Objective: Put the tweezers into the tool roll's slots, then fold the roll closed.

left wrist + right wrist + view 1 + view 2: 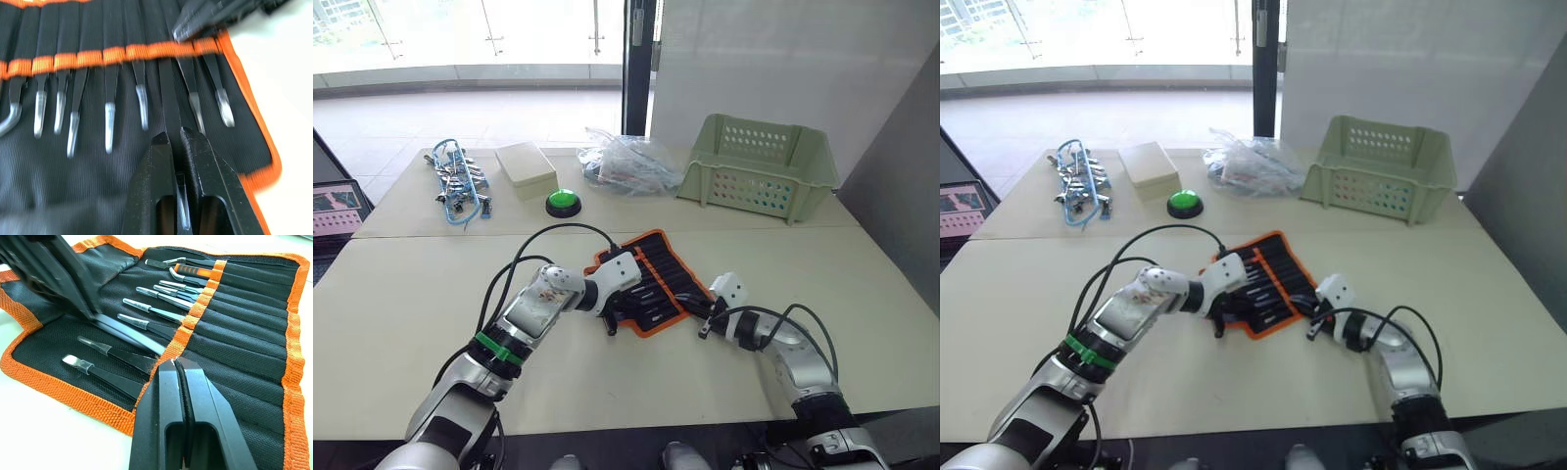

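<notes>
We see the tool roll (651, 281) lying open and flat on the pale surface (431, 294), between our two arms and set at a slant to the front edge. Its orange band of slots (193, 316) runs across the cloth, and most of the tweezers (110, 125) already sit in it side by side, clear-capped tips lying on the black fabric.

Our left gripper (176, 142) is over the roll. Its fingers (154, 181) are nearly closed on one more pair, which lies straight ahead of them along their own line, its far end at the band where a slot sits free between two filled ones. We judge the coming push must follow that long axis, straight toward the band, without tilting sideways into the neighbours.

Our right gripper (177, 367) has its fingers pressed together and holds nothing; the tip rests at the band near the roll's outer edge, seemingly pinning the cloth. The left arm is plainly the one placed for the insertion.
</notes>
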`<move>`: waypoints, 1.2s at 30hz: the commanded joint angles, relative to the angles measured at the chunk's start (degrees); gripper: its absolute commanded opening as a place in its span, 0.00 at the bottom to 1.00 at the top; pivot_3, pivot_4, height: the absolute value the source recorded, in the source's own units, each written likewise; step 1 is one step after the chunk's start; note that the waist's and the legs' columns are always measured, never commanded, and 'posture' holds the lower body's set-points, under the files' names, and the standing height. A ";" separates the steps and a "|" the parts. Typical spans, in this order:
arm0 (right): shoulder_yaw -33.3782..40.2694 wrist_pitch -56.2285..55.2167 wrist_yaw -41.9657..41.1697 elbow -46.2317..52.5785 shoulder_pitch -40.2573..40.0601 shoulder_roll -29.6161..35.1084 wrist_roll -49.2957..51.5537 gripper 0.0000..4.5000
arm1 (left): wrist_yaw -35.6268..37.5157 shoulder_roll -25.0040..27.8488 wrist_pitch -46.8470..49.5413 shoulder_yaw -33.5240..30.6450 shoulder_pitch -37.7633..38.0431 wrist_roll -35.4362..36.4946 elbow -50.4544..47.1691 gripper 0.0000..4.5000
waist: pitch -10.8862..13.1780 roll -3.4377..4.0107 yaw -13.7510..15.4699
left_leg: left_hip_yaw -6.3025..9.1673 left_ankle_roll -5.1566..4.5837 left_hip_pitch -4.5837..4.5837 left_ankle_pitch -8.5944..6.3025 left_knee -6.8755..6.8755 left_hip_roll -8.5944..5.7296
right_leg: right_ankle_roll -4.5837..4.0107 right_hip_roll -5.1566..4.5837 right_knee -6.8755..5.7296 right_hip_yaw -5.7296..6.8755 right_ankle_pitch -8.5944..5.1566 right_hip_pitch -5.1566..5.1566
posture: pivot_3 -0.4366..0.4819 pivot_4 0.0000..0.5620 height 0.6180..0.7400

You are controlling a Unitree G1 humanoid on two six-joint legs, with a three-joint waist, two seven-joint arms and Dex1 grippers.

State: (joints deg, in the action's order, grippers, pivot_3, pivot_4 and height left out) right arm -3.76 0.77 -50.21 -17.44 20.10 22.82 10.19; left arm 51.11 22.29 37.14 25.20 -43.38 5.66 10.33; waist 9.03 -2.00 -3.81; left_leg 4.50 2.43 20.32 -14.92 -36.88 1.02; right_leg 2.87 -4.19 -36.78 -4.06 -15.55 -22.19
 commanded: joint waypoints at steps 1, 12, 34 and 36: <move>-2.79 2.00 -0.93 -1.84 -1.90 -0.26 -1.59 0.00 | -0.73 -2.95 -4.37 0.96 -3.42 -2.49 4.34 0.01 | -0.01 0.02 -0.04 | 0.00 0.00 0.00 0.00 0.00 -0.01 | 0.00 -0.01 0.01 -0.01 0.00 0.00 | 0.48 0.27 1.00; -2.66 2.13 -0.53 -1.35 -1.93 -0.10 -1.49 0.00 | -1.19 -13.06 -16.84 0.44 -8.67 -6.22 23.68 0.01 | -0.02 0.03 0.85 | 0.00 0.00 -0.02 0.01 -0.08 -0.11 | 0.02 -0.10 0.00 0.00 0.00 0.12 | 0.48 0.27 1.00; 5.32 20.09 -6.02 15.06 0.84 7.50 12.27 0.00 | 10.29 8.69 2.66 -19.80 3.63 10.40 -17.72 0.99 | 0.37 0.59 0.68 | 0.13 0.02 0.80 0.02 -0.39 -0.17 | 0.09 -0.21 -0.19 0.08 0.00 -0.53 | 0.48 0.27 1.00; 5.89 22.60 -6.20 16.91 0.53 9.42 13.03 0.00 | 10.01 11.67 3.59 -23.34 6.98 12.35 -20.71 0.99 | 0.38 0.60 1.01 | 0.13 0.01 1.06 0.02 -0.57 -0.19 | 0.09 -0.23 -0.30 0.06 0.00 -0.83 | 0.48 0.27 1.00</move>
State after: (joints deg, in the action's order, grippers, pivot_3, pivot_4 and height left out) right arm -0.39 21.26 -55.99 -3.53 20.28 30.66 21.37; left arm 61.11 32.28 39.53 5.68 -38.03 15.65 -6.98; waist 9.41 -1.39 -2.80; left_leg 4.63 2.44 21.42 -14.90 -37.46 0.83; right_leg 2.96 -4.42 -37.09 -4.01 -15.54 -23.07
